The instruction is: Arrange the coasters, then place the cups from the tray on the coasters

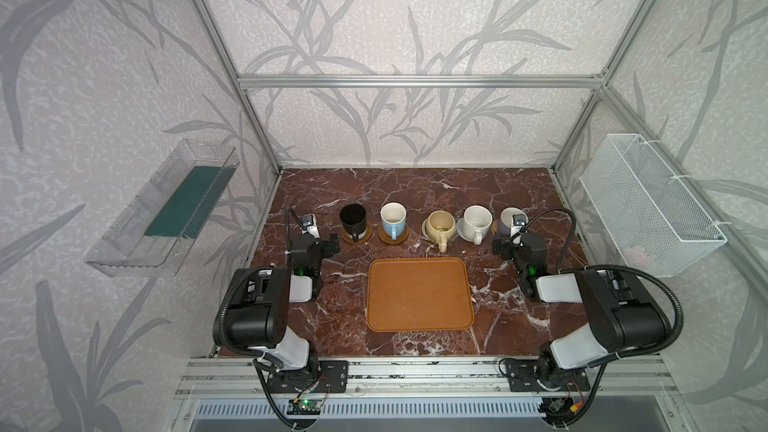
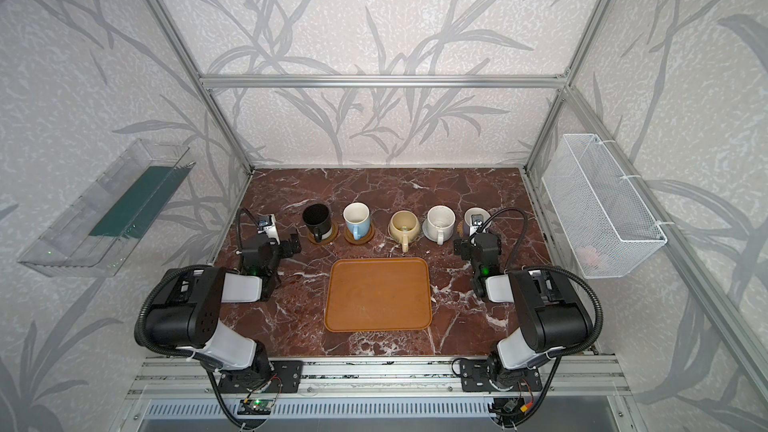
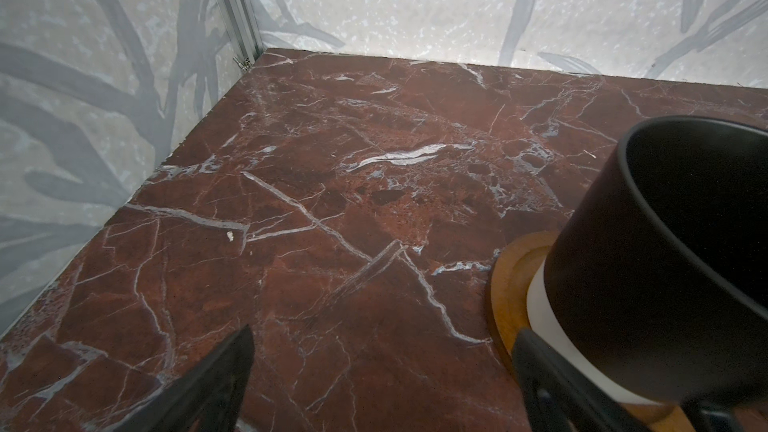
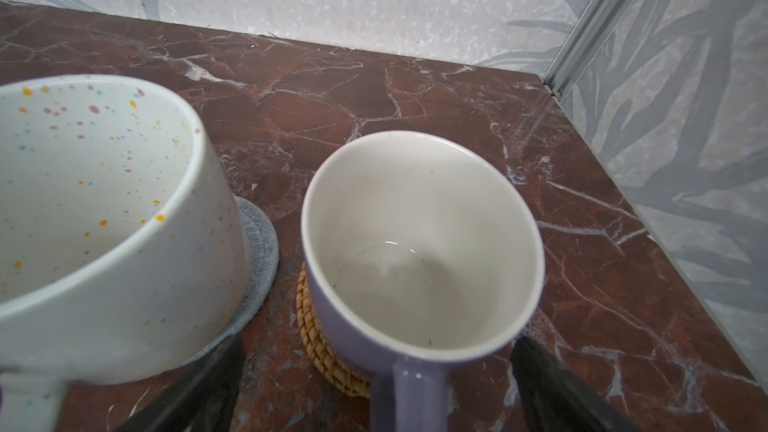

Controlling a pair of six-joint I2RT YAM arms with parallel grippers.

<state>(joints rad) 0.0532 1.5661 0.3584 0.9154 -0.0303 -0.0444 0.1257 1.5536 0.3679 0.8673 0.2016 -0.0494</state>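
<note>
One worktop [image 1: 415,189] of glossy red-brown marble pattern, veined white, carries everything. On its near half lies the tray [image 1: 419,295], a flat orange-brown rectangle with rounded corners and a low rim, nothing on it.

Behind the tray five smooth glazed cups stand upright in a left-to-right row. They are the black cup [image 1: 353,218] with a white band at its foot, the blue cup [image 1: 392,220], the yellow cup [image 1: 440,228], the white cup [image 1: 478,222] speckled inside with coloured dots, and the lavender cup [image 4: 419,251], white inside. Every handle points toward the front edge.

Each cup sits on a round disc, in the same order:
- a rimmed wooden coaster [image 3: 511,284]
- a second wooden coaster [image 1: 405,236]
- a cream coaster [image 1: 425,228], woven
- a grey coaster [image 4: 259,251], woven
- a rattan coaster [image 4: 311,326], golden-tan lattice

The left fingers [image 3: 216,380] are spread wide and hold nothing, low beside the black cup. One finger lies close to its wooden coaster, and I cannot tell if they touch. The right fingers [image 4: 208,376] are also spread wide, one on each side of the lavender cup's handle, clear of it.
</note>
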